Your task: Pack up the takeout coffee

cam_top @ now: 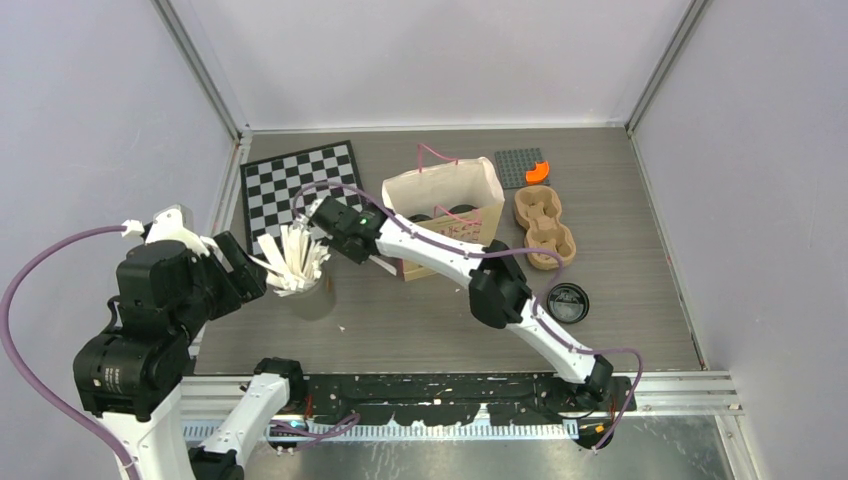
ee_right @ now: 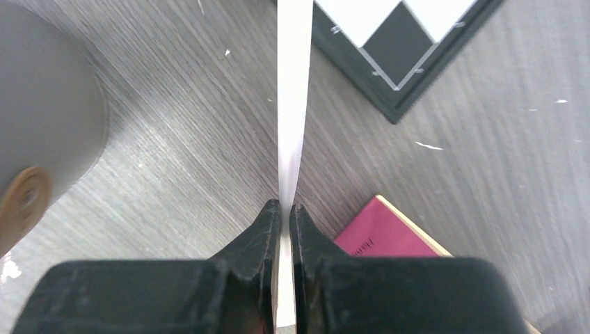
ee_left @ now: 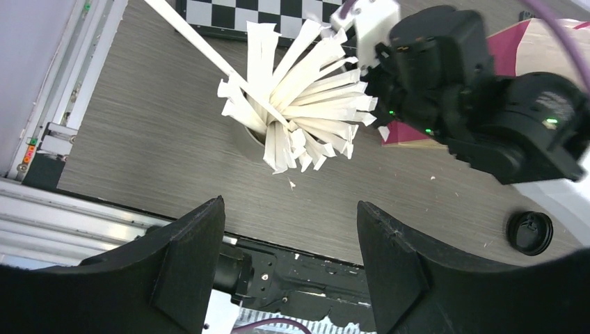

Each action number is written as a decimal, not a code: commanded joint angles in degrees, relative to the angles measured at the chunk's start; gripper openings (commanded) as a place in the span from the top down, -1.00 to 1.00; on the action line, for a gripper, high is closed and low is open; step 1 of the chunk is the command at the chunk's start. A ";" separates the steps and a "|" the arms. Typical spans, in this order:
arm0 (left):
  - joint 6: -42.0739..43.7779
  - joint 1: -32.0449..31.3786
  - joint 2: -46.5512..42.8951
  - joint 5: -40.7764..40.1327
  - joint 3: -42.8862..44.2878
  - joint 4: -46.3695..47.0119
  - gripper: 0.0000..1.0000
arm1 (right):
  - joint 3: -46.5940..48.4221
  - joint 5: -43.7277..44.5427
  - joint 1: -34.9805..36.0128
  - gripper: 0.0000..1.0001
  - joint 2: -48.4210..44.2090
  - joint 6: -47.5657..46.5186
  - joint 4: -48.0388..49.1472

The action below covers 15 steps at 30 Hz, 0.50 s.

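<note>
While the right end effector [ee_right: 285, 209] pinched one white paper stick [ee_right: 293, 104], grey cup [ee_right: 42, 118] to its left, the left end effector [ee_left: 289, 209] stood released, stick bundle [ee_left: 306, 111] ahead of it.

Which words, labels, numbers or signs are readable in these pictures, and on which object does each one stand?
No text is legible anywhere.
paper bag: pink print on its front, too small from above, blurred in the right wrist view.
black lid: raised marks, too small to read.
left arm's motor housing: white marking, too small to read.
</note>
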 commanded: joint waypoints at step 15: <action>-3.73 0.13 -2.43 2.08 -3.56 5.81 -0.40 | 7.50 9.45 0.38 0.78 -18.71 9.59 -10.47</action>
